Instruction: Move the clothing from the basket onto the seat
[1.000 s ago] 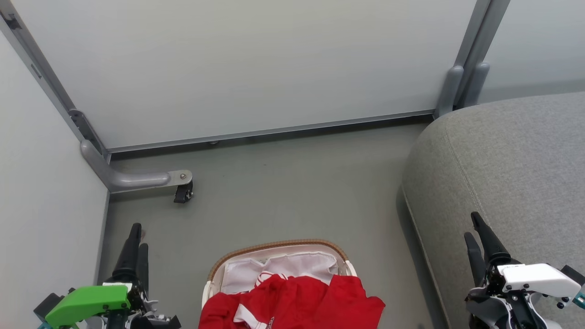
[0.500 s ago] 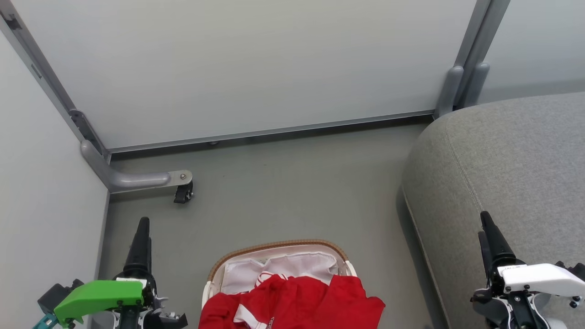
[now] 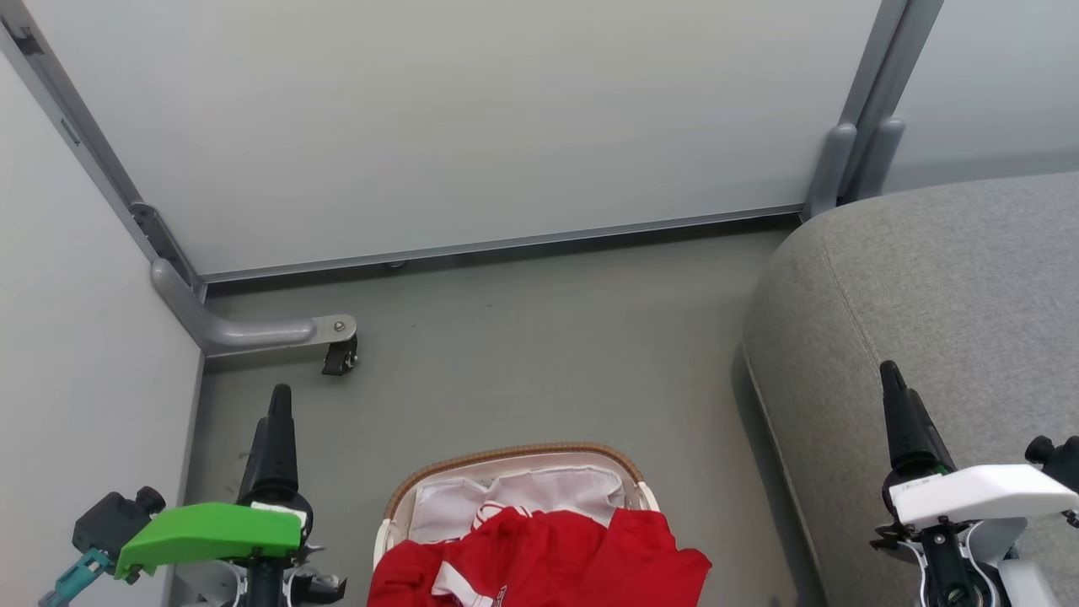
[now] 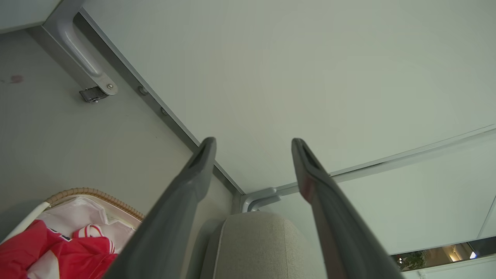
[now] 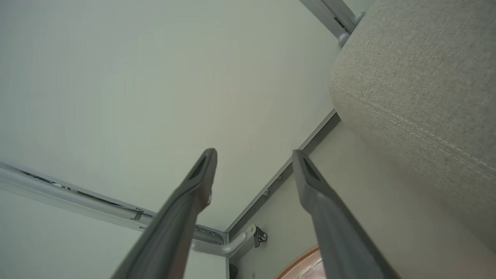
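The basket (image 3: 514, 453) stands on the floor at the bottom centre of the head view, brown rim and white liner showing. The red clothing (image 3: 548, 561), one piece with white trim, is heaped in it and hangs over its near right rim. The grey seat (image 3: 944, 278) rises on the right. My left gripper (image 3: 278, 396) hovers left of the basket, and the left wrist view shows the left gripper (image 4: 254, 143) open and empty, with the clothing (image 4: 58, 248) at the lower left. My right gripper (image 3: 889, 375) hangs over the seat's left side; the right wrist view shows the right gripper (image 5: 254, 155) open beside the seat (image 5: 418, 77).
Pale partition panels close off the back and the left. A grey metal foot with a black caster (image 3: 339, 357) juts from the left corner onto the grey floor (image 3: 539, 354). A second post stands at the back right by the seat (image 3: 834, 169).
Both grippers have moved up the head view, away from the robot, and turned so their fingers line up edge-on. The basket and clothing have not moved.
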Motion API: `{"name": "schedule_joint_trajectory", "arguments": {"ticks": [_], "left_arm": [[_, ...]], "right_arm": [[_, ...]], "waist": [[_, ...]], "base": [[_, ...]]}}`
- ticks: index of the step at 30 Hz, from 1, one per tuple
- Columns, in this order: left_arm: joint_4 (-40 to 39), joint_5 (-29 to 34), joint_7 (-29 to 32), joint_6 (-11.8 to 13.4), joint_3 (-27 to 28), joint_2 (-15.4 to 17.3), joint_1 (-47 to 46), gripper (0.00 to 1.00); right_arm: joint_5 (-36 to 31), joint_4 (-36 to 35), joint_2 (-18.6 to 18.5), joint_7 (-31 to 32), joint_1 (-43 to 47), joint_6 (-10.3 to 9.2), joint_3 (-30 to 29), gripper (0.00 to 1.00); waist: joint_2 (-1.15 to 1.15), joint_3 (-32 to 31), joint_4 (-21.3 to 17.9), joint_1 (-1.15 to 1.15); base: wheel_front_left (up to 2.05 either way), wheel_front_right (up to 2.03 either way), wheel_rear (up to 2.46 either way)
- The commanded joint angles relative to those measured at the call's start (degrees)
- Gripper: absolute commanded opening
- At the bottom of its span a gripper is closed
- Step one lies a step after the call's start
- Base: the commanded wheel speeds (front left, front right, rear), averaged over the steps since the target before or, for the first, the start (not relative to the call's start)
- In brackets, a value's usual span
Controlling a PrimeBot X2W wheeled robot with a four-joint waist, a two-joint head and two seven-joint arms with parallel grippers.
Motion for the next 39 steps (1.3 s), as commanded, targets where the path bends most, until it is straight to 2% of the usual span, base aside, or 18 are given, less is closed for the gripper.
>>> {"name": "schedule_joint_trajectory", "arguments": {"ticks": [1, 12, 22, 39], "left_arm": [[-1.1, 2.8, -0.6, 0.3, -0.4, 0.3, -1.1, 1.00], [-1.6, 15.4, -2.6, 1.7, -1.5, 0.4, -0.1, 1.00], [0.2, 26.1, -4.4, 2.0, -3.0, 0.5, 0.5, 1.00], [3.2, 35.3, -6.9, 2.4, -3.4, 0.5, 1.5, 1.00]], "right_arm": [[-3.6, -1.5, -0.4, -0.8, 0.2, 0.02, 0.2, 1.00], [-18.1, -2.1, -0.5, -2.8, 1.4, 0.02, 2.1, 1.00], [-26.8, -1.4, -0.5, -4.5, 1.9, 0.03, 2.5, 1.00], [-39.4, -1.0, -0.6, -7.2, 2.6, 0.03, 2.7, 1.00]], "waist": [[0.00, 0.0, 0.0, 0.00], [0.00, 0.1, 0.2, 0.00], [0.00, 0.1, 0.4, 0.00], [0.00, 0.2, 0.6, 0.00]], "base": [[0.00, 0.00, 0.00], [0.00, 0.00, 0.00], [0.00, 0.00, 0.00], [0.00, 0.00, 0.00]]}}
